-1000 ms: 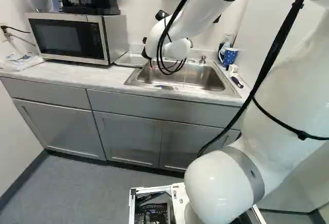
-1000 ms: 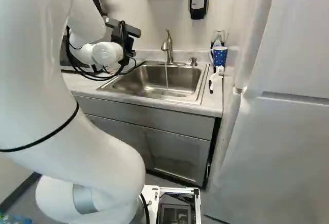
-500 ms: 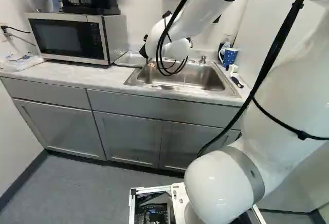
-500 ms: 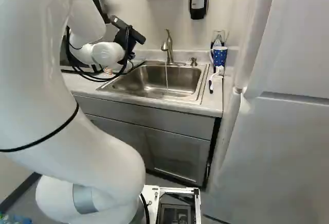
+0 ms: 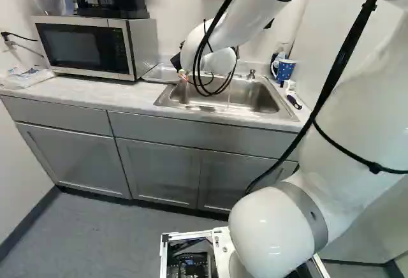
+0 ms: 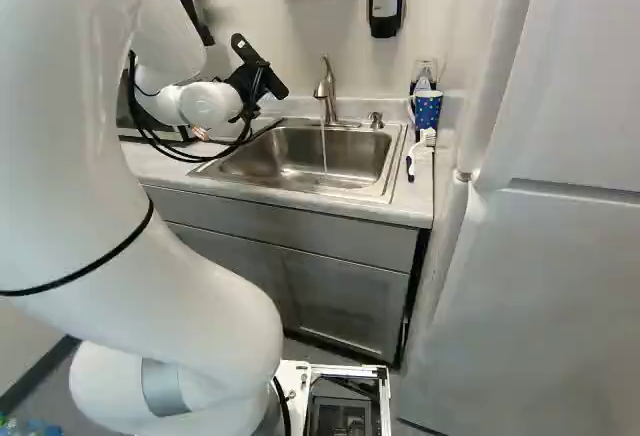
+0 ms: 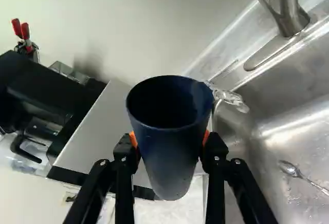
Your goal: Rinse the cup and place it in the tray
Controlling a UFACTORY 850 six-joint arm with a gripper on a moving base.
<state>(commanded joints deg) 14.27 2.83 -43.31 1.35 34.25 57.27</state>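
Cup [image 7: 171,165]: as water [image 7: 232,98] seemingly spills, emptying is judged underway.
Gripper [image 7: 170,141]: the cup is clamped between parted fingers.
Tray [image 5: 162,74]: draining over the sink [image 6: 350,152] is needed first.

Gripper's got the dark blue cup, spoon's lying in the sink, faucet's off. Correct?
Faucet's wrong: the right base view shows the faucet running, a thin stream of water falling into the sink. The rest holds: the gripper has the dark blue cup and the spoon is lying in the sink.
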